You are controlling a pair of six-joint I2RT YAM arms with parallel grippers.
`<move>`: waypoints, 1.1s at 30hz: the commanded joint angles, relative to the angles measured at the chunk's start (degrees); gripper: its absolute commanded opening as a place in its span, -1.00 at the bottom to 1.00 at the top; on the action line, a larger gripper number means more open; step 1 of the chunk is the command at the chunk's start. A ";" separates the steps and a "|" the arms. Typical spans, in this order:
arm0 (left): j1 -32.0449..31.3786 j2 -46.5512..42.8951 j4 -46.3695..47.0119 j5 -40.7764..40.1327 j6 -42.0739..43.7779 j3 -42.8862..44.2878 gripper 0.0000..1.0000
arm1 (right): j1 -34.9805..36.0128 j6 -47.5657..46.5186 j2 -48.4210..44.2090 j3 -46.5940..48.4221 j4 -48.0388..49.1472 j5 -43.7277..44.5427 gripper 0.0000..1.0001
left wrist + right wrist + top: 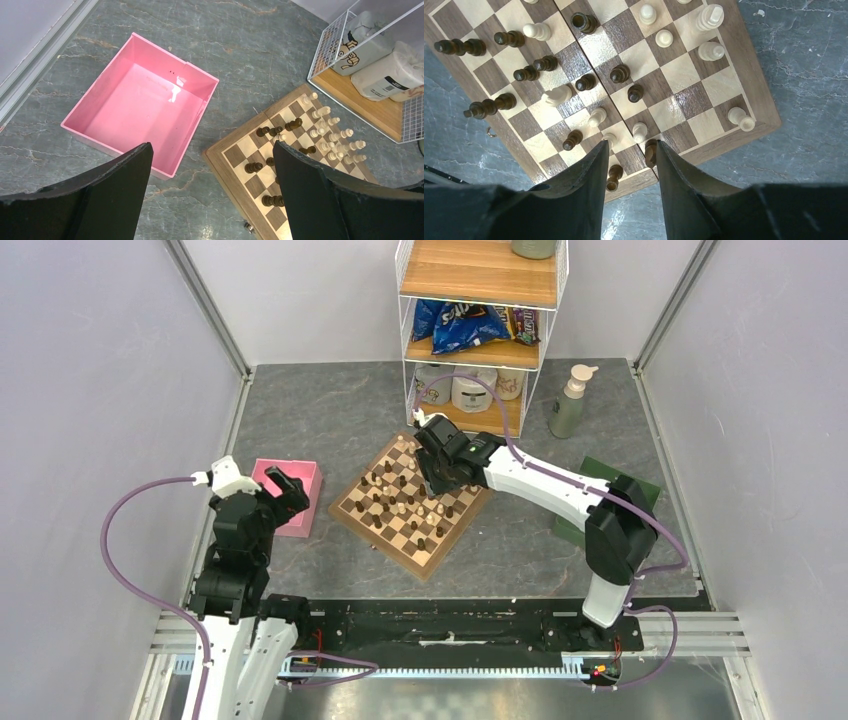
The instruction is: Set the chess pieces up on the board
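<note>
One piece [613,177], perhaps inside end effector [633,146]

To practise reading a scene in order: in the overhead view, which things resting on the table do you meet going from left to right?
pink tray → board → soap bottle

**Clearances over the tabletop [300,400].** Chess pieces [589,82] crowd the middle of the board [410,505], leaving only narrow lanes. The right pincer [631,147], jaws partly parted, hangs low over one edge row with pieces just beside both fingertips. A patch of bare squares lies near the cream pieces at the rim. The wire shelf [480,330] closes off the board's far corner. A bare strip separates the pink box [145,105] from the board, and the left pincer [212,146] gapes wide above it.
</note>
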 commanded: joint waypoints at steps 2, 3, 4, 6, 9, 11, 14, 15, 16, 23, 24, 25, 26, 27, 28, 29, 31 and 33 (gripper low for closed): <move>0.12 0.83 0.99 -0.55 -2.26 0.01 0.94 | 0.18 1.63 0.40 2.11 2.09 2.08 -0.07; 0.08 1.05 0.97 -0.21 -2.23 0.05 0.93 | 0.22 1.88 0.42 1.85 2.24 1.34 -0.07; 0.10 1.26 1.01 -0.03 -2.24 0.18 0.94 | 0.13 2.07 0.57 1.67 2.33 0.18 -0.08; 0.15 1.59 0.99 0.09 -2.28 0.17 0.94 | 0.18 2.09 1.14 1.54 2.25 -1.50 -0.12; 0.19 1.80 0.96 0.10 -2.37 0.16 0.93 | 0.18 2.26 1.64 0.78 1.88 -1.90 -0.21; 0.19 1.82 0.97 0.07 -2.47 0.08 0.93 | 0.20 2.28 1.68 0.08 1.75 -1.85 -0.22; 0.31 1.92 0.96 0.15 -2.51 0.05 0.93 | 0.29 1.49 1.47 -0.32 1.72 -3.78 -0.22; 0.31 1.93 0.96 0.23 -2.51 0.08 0.93 | 0.41 0.89 1.47 -0.11 1.72 -5.02 -0.19; 0.31 2.01 1.02 0.27 -2.53 0.05 0.93 | 0.72 0.21 1.71 0.29 1.72 -6.00 -0.14; 0.55 2.43 1.06 0.45 -2.50 0.02 0.93 | 5.08 -2.34 6.60 7.76 -0.24 -3.58 -0.12; 0.55 2.43 1.05 0.44 -2.50 -0.03 0.93 | 5.33 -2.50 7.70 8.67 -0.65 -3.52 -0.12; 0.57 2.41 1.10 0.44 -2.50 -0.02 0.93 | 5.57 -2.57 8.37 9.59 -0.87 -3.39 -0.12; 0.56 2.41 1.06 0.37 -2.50 0.00 0.93 | 5.73 -2.65 9.24 10.37 -1.15 -3.39 -0.12; 0.53 2.35 1.12 0.31 -2.46 -0.03 0.93 | 6.04 -2.54 10.08 11.42 -1.42 -3.27 -0.12; 0.63 2.41 1.13 0.29 -2.49 -0.01 0.93 | 6.30 -2.52 10.69 12.31 -1.51 -3.25 -0.12; 0.66 2.40 1.14 0.35 -2.50 -0.02 0.93 | 6.56 -2.68 11.43 12.94 -1.53 -3.11 -0.10; 0.79 2.48 1.16 0.30 -2.48 0.01 0.93 | 7.02 -2.85 12.92 14.37 -1.98 -2.09 -0.07; 0.83 2.46 1.14 0.43 -2.57 -0.03 0.93 | 7.28 -2.88 14.34 15.67 -2.73 -0.91 -0.07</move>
